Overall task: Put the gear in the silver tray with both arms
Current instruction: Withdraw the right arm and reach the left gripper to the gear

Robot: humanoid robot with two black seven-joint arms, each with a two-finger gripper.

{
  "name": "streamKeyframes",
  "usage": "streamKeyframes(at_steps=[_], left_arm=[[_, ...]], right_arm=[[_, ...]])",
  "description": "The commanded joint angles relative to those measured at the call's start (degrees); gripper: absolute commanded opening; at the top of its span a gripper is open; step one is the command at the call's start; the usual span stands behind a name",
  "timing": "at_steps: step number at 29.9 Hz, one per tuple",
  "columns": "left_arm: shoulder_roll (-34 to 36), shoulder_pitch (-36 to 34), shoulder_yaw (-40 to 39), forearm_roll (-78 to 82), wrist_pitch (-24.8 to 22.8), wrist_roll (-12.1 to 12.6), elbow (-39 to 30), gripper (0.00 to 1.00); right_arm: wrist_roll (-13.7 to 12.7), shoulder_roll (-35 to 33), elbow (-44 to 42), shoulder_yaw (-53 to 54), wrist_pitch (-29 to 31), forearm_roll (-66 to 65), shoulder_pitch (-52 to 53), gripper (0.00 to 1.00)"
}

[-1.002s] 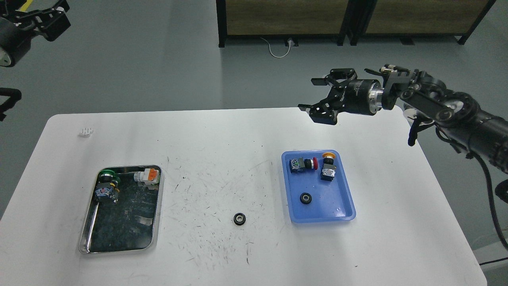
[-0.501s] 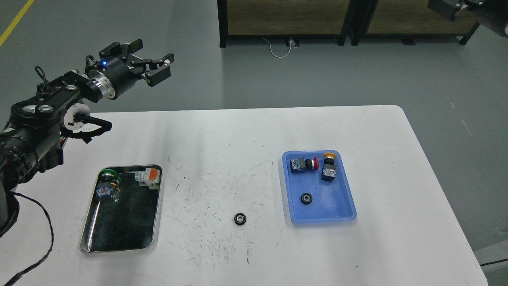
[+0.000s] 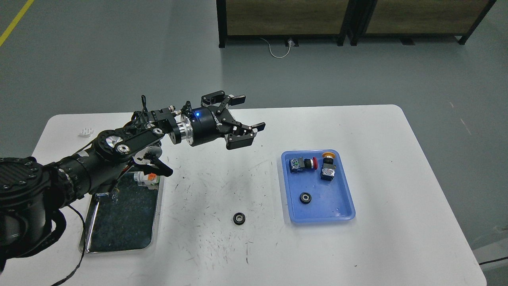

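Observation:
A small black gear lies on the white table between the two trays. A second black gear lies in the blue tray. The silver tray sits at the left, partly hidden under my left arm. My left gripper is open and empty, held above the table's middle, well above and behind the loose gear. My right arm and gripper are out of view.
The blue tray also holds a red push-button part and a yellow-topped one. The silver tray holds a white and orange part. A small white piece lies at the far left of the table.
My left arm has swung from the far left down and rightward over the table's middle, covering part of the silver tray. My right arm has left the view. The gears have not moved.

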Motion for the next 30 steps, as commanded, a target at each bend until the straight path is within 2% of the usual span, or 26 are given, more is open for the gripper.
streamKeyframes(at_steps=[1,8,14,23,30], left_arm=[[-0.1,3.54,0.06,3.81,1.88,-0.28,-2.22,0.99],[-0.1,10.57,0.06,11.72,4.35,-1.38,-3.89,0.99],[-0.1,14.18,0.23,14.28,5.58,-1.38,-5.83,0.99],[-0.1,18.14,6.47,14.37,11.64,-1.38,-5.83,0.99],[-0.1,20.86,6.92,14.28,15.33,-1.38,-5.83,0.94]], right_arm=[[-0.13,-0.02,0.01,0.0,0.01,0.0,-0.06,0.9],[-0.22,-0.02,0.18,-0.18,0.09,-0.09,-0.15,0.91],[-0.22,0.15,0.18,-0.53,0.01,-0.62,-0.15,0.91],[-0.31,0.15,0.27,-1.32,0.01,-1.06,-0.41,0.91],[-0.31,0.68,0.27,-1.32,0.01,-1.14,-1.11,0.91]])
